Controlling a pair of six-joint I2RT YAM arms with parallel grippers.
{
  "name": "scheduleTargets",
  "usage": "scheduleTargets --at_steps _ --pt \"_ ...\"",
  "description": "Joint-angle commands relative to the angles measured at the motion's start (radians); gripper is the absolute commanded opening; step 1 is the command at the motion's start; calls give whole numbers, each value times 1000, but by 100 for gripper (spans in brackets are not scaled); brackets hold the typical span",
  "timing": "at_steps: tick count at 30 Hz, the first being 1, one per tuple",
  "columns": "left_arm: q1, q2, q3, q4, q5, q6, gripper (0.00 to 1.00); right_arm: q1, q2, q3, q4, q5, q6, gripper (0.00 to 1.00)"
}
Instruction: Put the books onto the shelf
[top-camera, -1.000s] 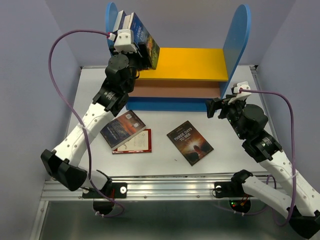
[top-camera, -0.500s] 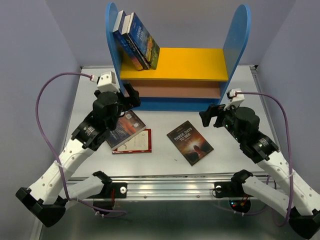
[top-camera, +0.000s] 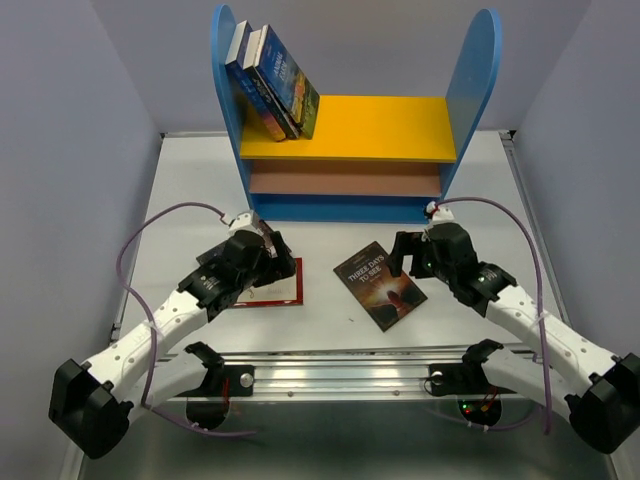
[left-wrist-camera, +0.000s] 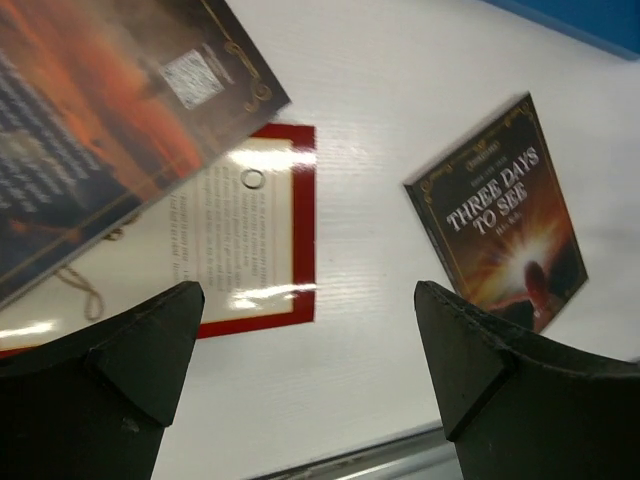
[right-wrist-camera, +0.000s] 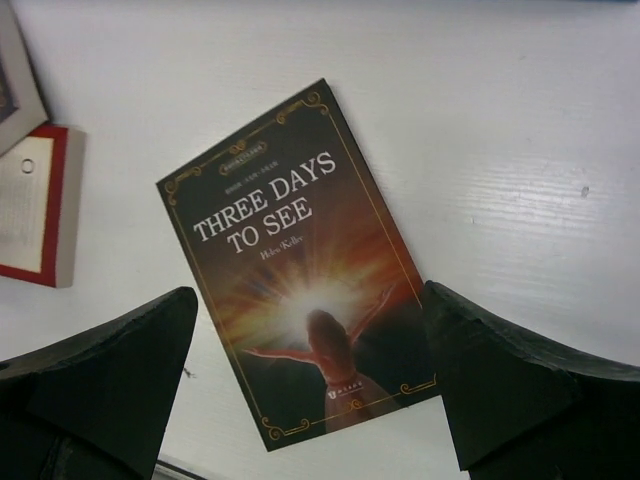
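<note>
Top external view has the big white table (top-camera: 180, 190) under everything. At the far side of the table stands the shelf (top-camera: 476, 75). It has two tall round blue sides, a yellow board on top, a brown board under that, and a blue base.

Three books (top-camera: 276, 82) stand on the yellow board at its left end. They lean to the left, against the blue side. The front one has a blue and green cover.

Three more books lie flat on the table in front of the shelf. The dark brown book (top-camera: 381, 286) lies by itself near the middle, face up and turned a little. Pale letters on it say "THREE DAYS TO SEE". Under the words is a bright burst of light and a small person with arms spread wide. A thin gold line runs around the cover.

To its left, with a gap between, lies the white book with a red border (top-camera: 287, 287). It has small print on it. The dark red-brown book (left-wrist-camera: 110, 130) lies on top of it and hides part of it. This one has an orange glow, small white words and a white code square.

The left gripper (top-camera: 262, 243) hangs over those two books. Its fingers are spread wide and hold nothing. The right gripper (top-camera: 408, 255) hangs over the dark brown book, also spread wide and holding nothing.
</note>
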Motion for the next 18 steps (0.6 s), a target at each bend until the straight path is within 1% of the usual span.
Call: scheduleTargets --at_steps 1,3,4,8,10,11,12,13,18 --pt "-12 18 -63 265 239 -67 99 6 59 -24 45 65 92 100" --pt "-51 72 -88 337 259 -79 99 6 103 -29 48 65 113 100" --pt "-89 96 -85 369 259 -88 99 6 153 -26 48 71 118 100" --pt "-177 236 -48 456 279 -99 99 -12 253 -12 59 82 144 100" --pt "-193 325 -37 521 300 -104 99 -32 270 -17 71 82 155 100" --pt "-197 353 -24 539 314 -107 99 -43 278 -20 78 64 153 100" --pt "-203 412 -14 556 338 -107 99 -55 296 -23 88 42 147 100" --pt "-208 440 1 558 340 -111 99 -64 307 -24 89 -1 146 100" --pt "-231 570 18 599 360 -142 99 -84 333 -72 141 -96 163 100"
